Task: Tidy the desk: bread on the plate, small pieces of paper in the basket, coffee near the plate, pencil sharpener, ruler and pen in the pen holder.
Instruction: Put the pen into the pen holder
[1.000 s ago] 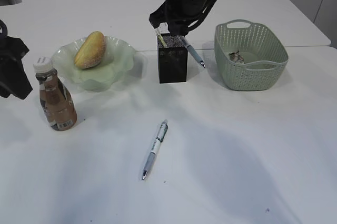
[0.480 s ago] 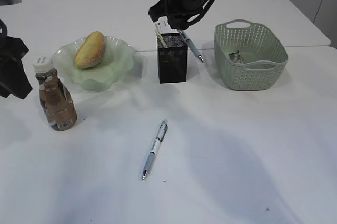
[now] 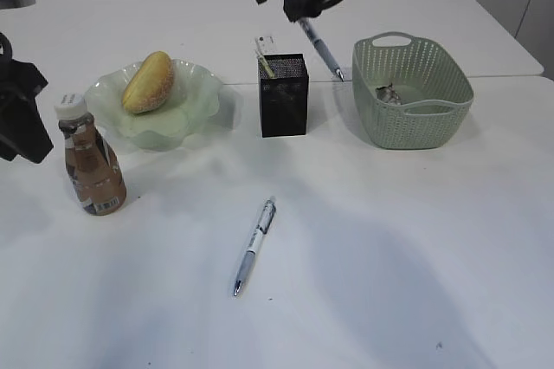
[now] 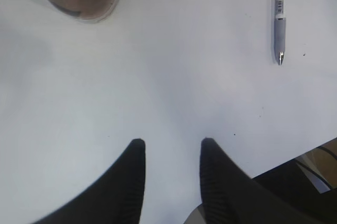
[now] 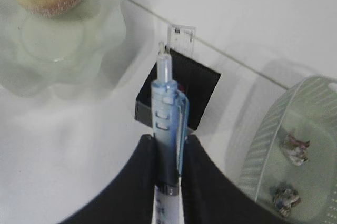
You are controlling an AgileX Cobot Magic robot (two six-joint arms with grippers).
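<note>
Nearest me, a second pen [image 3: 254, 246] lies loose mid-tabletop, and my left gripper [image 4: 169, 148] hovers released and empty over bare tabletop towards the left edge, beside the coffee [image 3: 90, 166]. Further back, the bread [image 3: 148, 81] sits on the plate [image 3: 201, 99], the ruler [image 5: 180, 37] stands in the pen holder [image 3: 284, 96], and paper scraps lie in the basket [image 3: 412, 90]. My right gripper [image 5: 168, 153] clenches a blue pen [image 5: 168, 124] above the holder's far side. I judge this the pen-stowing step: next I must line the pen up over the opening and lower it.
</note>
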